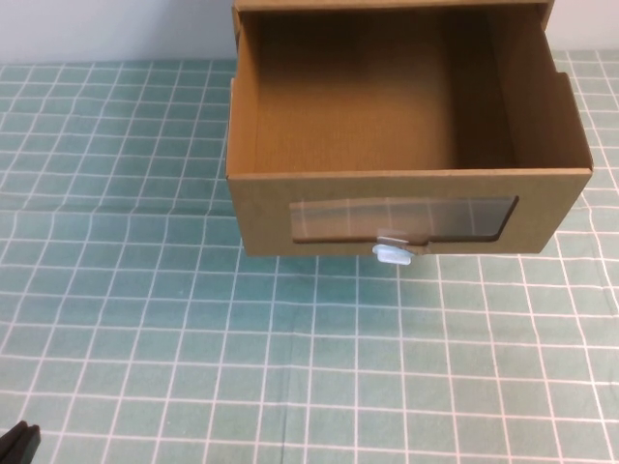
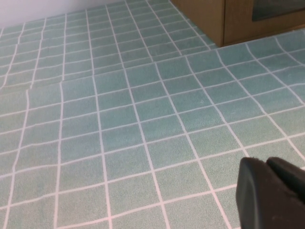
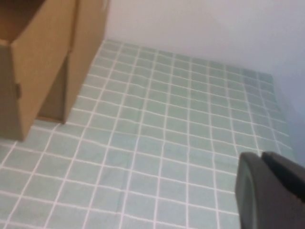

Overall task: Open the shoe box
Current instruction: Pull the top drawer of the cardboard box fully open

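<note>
**Box drawer drawn out; both tools closed and clear of it**

In the high view the box (image 1: 406, 184) is found at 12 to 1 o'clock on the counter (image 1: 193, 338), whose surface is green and ruled with a white grid. Its drawer (image 1: 368, 106) is pulled out toward 6 o'clock, so that the brown cardboard floor and inner walls are laid open to the camera. The front panel (image 1: 261, 208) is turned to 6 o'clock. A clear window (image 1: 406, 219) is cut into it, and a small white tab (image 1: 392, 253) is fixed at the panel's lower edge, at 6 o'clock of the window.

The left tool (image 1: 17, 443) is seen only as a black tip in the 7 o'clock corner of the high view, well apart from the box. In the left wrist view its fingers (image 2: 252, 191) are pressed together with only a thin seam between them, and nothing is held. Green counter lies beneath them, and a corner of the box is seen far off.

The right tool (image 3: 262, 160) is not caught by the high view. In the right wrist view its dark fingers (image 3: 250, 191) are closed on each other and nothing is gripped. It is held above the counter, apart from the box side, with a white wall (image 3: 214, 28) beyond.
</note>
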Controlling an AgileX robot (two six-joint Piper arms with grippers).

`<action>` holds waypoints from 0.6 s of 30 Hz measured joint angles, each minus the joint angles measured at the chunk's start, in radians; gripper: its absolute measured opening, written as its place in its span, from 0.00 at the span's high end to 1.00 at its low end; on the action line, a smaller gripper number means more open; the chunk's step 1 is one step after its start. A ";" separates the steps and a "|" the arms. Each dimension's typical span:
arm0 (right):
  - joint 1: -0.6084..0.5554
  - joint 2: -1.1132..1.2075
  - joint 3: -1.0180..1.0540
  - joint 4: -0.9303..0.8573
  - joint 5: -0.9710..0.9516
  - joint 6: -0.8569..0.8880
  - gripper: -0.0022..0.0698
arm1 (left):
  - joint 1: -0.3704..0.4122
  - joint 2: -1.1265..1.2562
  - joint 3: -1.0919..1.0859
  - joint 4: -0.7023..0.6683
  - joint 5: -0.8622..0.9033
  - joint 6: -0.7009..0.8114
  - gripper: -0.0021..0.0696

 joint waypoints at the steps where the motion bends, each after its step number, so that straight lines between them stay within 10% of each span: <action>1: -0.054 -0.010 0.000 0.013 -0.017 0.000 0.99 | 0.000 0.000 0.000 0.000 0.000 0.000 0.98; 10: -0.587 -0.103 0.000 0.285 -0.406 0.005 0.99 | 0.000 0.000 0.000 0.000 0.000 0.000 0.98; 18: -0.722 -0.107 0.047 0.453 -0.670 0.003 0.99 | 0.000 0.000 0.000 0.000 0.000 0.000 0.98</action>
